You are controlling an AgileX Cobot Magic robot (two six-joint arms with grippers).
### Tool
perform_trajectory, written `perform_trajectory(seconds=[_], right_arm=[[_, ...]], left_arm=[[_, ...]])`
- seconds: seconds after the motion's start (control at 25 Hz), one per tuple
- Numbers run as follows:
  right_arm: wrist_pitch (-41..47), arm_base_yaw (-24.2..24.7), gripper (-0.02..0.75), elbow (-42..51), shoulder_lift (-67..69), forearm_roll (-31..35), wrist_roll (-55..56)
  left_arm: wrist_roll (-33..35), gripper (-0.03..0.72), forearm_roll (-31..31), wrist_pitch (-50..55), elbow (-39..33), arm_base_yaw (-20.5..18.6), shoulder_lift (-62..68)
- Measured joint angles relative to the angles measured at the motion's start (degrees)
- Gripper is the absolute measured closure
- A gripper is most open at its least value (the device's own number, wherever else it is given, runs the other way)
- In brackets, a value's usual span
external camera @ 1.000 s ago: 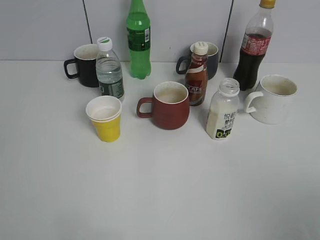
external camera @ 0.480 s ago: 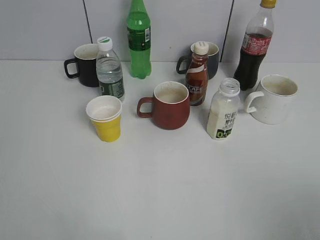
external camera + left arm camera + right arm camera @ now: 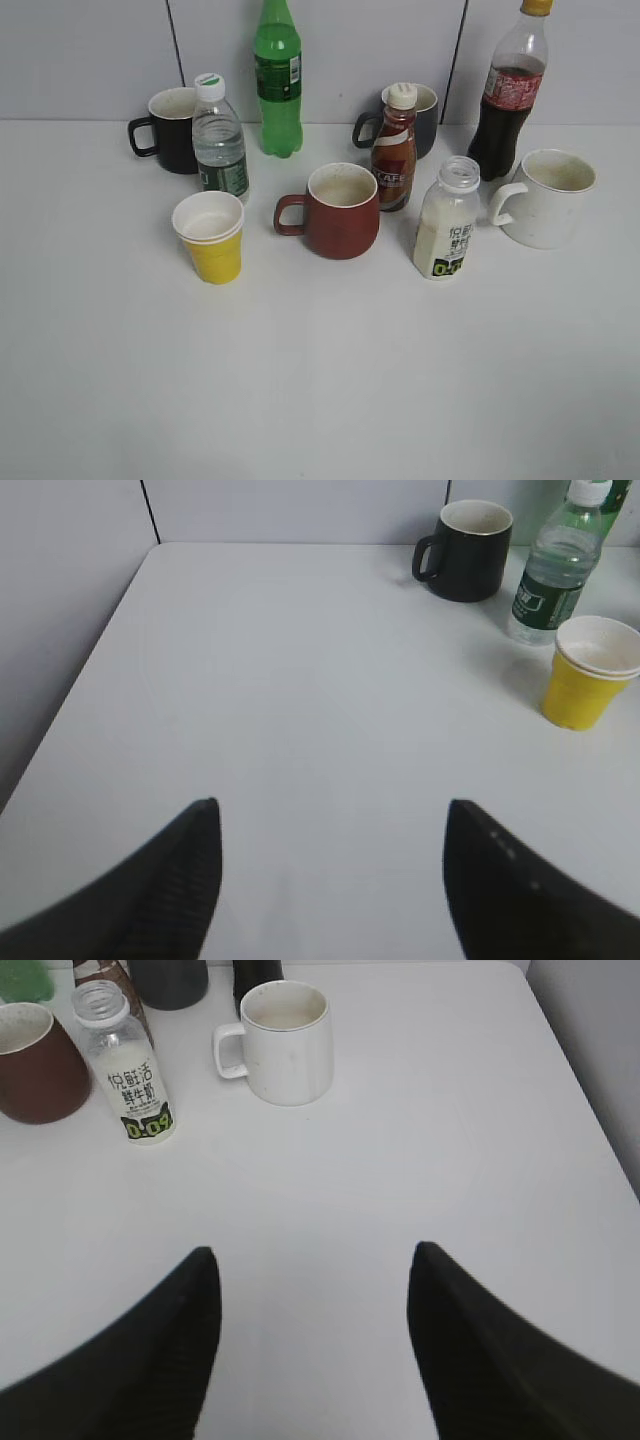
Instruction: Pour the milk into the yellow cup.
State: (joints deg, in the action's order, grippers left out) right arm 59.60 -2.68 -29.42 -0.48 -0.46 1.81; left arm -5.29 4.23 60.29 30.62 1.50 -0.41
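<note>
The milk bottle (image 3: 447,222), uncapped, stands upright right of centre, with a white label and a green-black band; it also shows in the right wrist view (image 3: 128,1068) at the upper left. The yellow cup (image 3: 211,237) stands upright on the left and looks empty; it also shows in the left wrist view (image 3: 587,672) at the right edge. My left gripper (image 3: 330,815) is open and empty over bare table, well short and left of the cup. My right gripper (image 3: 313,1260) is open and empty, short and right of the milk. Neither gripper shows in the exterior view.
A dark red mug (image 3: 338,211) stands between cup and milk. A water bottle (image 3: 219,140) and a black mug (image 3: 170,130) stand behind the cup. A brown coffee bottle (image 3: 394,150), a green bottle (image 3: 277,80), a cola bottle (image 3: 508,95), a dark mug (image 3: 422,118) and a white mug (image 3: 548,197) stand at the back and right.
</note>
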Motion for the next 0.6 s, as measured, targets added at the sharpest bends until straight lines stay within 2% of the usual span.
perform_trajectory(seconds=[0.6], right_arm=[[0.0,0.0,0.291,0.0,-0.1,0.0,0.0]], left_arm=[[0.0,0.182,0.0,0.0,0.0,0.0,0.0]])
